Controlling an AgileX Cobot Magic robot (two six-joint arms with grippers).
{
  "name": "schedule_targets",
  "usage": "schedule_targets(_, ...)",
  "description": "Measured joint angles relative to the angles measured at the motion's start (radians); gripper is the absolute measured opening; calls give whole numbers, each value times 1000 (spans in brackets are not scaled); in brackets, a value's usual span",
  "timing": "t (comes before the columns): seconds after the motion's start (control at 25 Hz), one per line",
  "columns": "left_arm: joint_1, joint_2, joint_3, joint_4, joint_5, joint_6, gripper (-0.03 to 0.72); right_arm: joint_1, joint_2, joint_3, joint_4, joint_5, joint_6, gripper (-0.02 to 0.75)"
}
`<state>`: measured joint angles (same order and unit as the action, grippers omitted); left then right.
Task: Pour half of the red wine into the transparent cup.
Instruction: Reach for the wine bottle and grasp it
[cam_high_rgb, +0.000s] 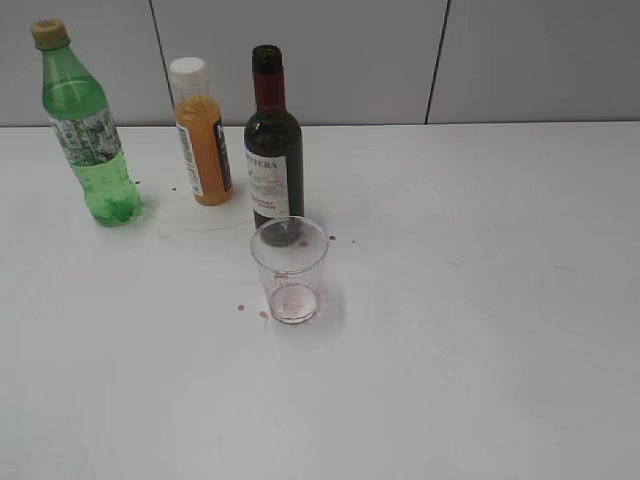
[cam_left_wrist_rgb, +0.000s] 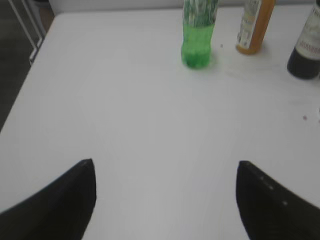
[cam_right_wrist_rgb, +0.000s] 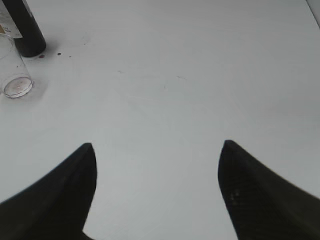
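Note:
The dark green wine bottle (cam_high_rgb: 274, 150) with white label and maroon neck foil stands upright and uncapped at the back of the table; its base also shows in the left wrist view (cam_left_wrist_rgb: 305, 52) and the right wrist view (cam_right_wrist_rgb: 25, 27). The transparent cup (cam_high_rgb: 290, 270) stands upright just in front of it, with faint red stains at its bottom; it also shows in the right wrist view (cam_right_wrist_rgb: 14, 70). My left gripper (cam_left_wrist_rgb: 165, 165) is open and empty over bare table. My right gripper (cam_right_wrist_rgb: 156, 147) is open and empty, well right of the cup. Neither arm shows in the exterior view.
An orange juice bottle (cam_high_rgb: 203, 135) with white cap stands left of the wine bottle, and a green plastic soda bottle (cam_high_rgb: 88, 130) stands further left. Small red drops (cam_high_rgb: 240, 306) dot the white table (cam_high_rgb: 480, 330). The table's left edge (cam_left_wrist_rgb: 30, 65) shows in the left wrist view.

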<state>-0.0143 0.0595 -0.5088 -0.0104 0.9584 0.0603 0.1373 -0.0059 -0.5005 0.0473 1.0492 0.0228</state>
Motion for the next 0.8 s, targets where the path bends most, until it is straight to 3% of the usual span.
schedule_targets(0.32,0,191,1,-4,-373,14,662,0,0,0,0,0,2,571)
schedule_targets(0.8,0,804,1,-75,-1130,-10,647,0,0,0,0,0,1,571)
